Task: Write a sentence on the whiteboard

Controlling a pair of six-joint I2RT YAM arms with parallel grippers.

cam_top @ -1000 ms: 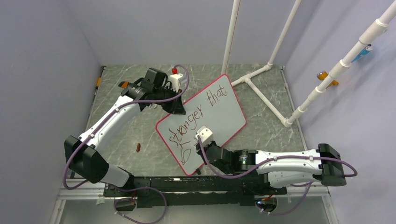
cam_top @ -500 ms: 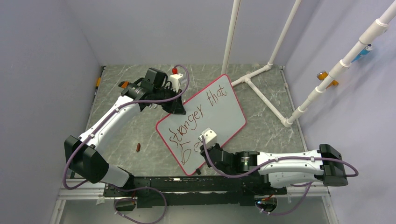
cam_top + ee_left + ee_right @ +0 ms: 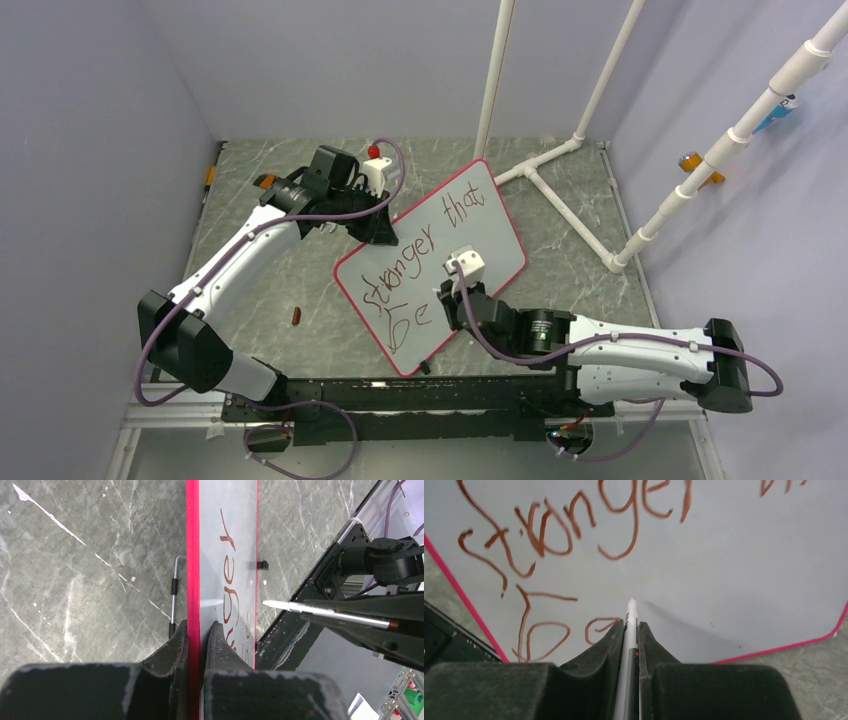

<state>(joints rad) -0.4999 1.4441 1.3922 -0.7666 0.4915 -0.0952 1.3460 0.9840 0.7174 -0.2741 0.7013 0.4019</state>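
Black pads of my left gripper (image 3: 199,630) are clenched on the board (image 3: 497,245), one on each face of its red edge. The board runs straight ahead of those jaws, over the grey table (image 3: 75,580). That hold pins the writing surface for the other arm.

The sentence (image 3: 412,258) so far reads "stronger that" on the upper line, with "be" beneath it. In the right wrist view, "be" lies left of the marker tip and the upper line lies beyond it. My right gripper (image 3: 629,626) is shut tight on the marker (image 3: 631,607). The barrel lies along the slot between the fingers and the tip pokes out just ahead of them, over bare white just right of the "e". I cannot tell whether the tip is touching the surface, though its shadow falls close beside it.

I judge I am on the second line with "be" done and the tip parked in the gap after it. If another word follows, the tip has to come down a clear space right of the "e". It must then hold the line parallel to "stronger" and stay inside the lower rim.

Against a second ago, the left arm and board sit where they were. The right wrist has travelled rightward along the lower line, away from the board's near corner. The "e", then hidden or unfinished beneath it, now stands clear.
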